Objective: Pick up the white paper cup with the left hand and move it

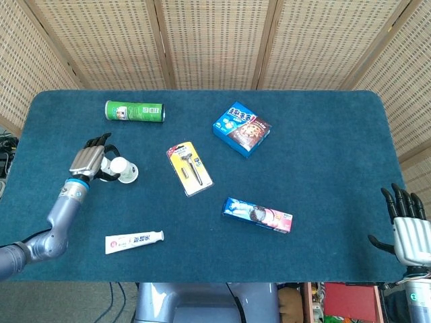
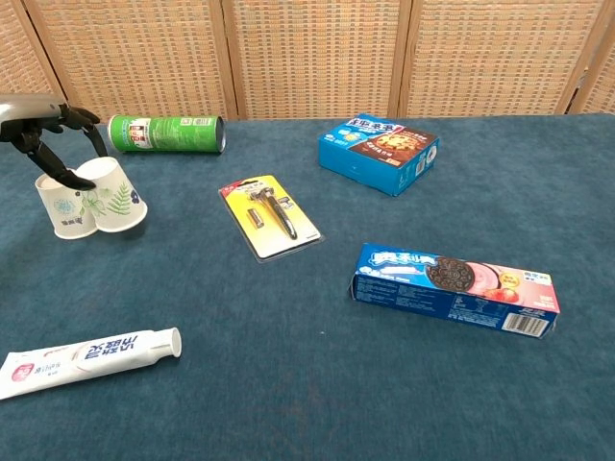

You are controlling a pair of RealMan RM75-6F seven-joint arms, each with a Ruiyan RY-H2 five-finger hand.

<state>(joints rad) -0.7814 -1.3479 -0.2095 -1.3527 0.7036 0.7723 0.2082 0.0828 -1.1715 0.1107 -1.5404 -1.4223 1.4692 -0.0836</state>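
A white paper cup [image 2: 115, 197] with a green leaf print is upside down and tilted, its rim low over the blue tablecloth. My left hand [image 2: 46, 130] grips it at its closed end; the head view shows the same hand [image 1: 89, 161] and cup [image 1: 123, 169]. I cannot tell whether the rim touches the cloth. Just left of it, a second white paper cup [image 2: 61, 205] stands upside down on the table. My right hand [image 1: 408, 230] is at the table's near right corner with its fingers spread, holding nothing.
A green chips can [image 2: 165, 133] lies behind the cups. A razor pack [image 2: 269, 216] is mid-table, with a blue biscuit box [image 2: 379, 154] far right of it. A cookie pack [image 2: 454, 288] lies front right and a toothpaste tube [image 2: 86, 357] front left.
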